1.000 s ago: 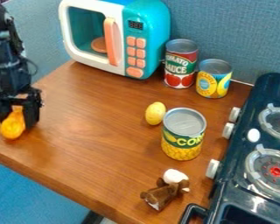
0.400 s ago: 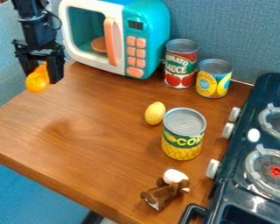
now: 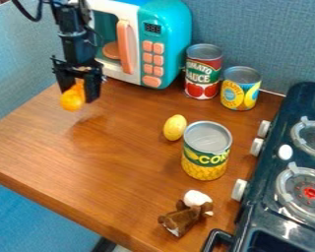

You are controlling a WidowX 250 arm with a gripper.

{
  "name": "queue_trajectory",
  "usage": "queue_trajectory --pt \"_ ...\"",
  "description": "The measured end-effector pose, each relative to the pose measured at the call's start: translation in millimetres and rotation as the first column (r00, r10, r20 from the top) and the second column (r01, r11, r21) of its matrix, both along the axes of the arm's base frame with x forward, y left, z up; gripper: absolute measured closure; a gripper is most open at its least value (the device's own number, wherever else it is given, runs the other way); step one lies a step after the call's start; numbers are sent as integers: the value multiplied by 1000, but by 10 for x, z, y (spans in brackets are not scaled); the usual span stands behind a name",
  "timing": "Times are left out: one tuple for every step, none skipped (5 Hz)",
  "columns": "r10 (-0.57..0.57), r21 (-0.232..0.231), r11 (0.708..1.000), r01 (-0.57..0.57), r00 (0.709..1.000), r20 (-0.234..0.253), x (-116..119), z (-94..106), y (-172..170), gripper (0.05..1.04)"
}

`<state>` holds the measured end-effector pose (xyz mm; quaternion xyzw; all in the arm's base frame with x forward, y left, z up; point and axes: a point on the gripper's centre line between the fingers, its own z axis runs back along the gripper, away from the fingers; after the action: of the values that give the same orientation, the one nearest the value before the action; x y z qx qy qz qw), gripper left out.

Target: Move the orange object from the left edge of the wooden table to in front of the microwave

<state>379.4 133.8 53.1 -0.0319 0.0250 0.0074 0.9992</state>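
1. Gripper [image 3: 79, 96]: upper left of frame, fingers parted only by the object's width.
2. Held between 2 fingers: 1 orange pear-shaped toy [image 3: 73, 98], upper left, above the table [image 3: 120, 172].

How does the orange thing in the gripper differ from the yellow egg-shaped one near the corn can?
The orange thing is held up in the gripper, while the yellow egg-shaped one rests on the table. The orange thing narrows toward its top, whereas the yellow one is a plain oval. The orange thing is deep orange; the yellow one is paler. Both are small and rounded at the bottom.
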Motion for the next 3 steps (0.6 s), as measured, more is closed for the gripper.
queue_trajectory --pt "-17 -9 1000 17 1000 -20 145 -191 -24 247" --pt "-18 -10 1000 18 1000 -16 265 -213 15 247" --pt "-20 -15 1000 20 999 -32 309 -277 33 189"
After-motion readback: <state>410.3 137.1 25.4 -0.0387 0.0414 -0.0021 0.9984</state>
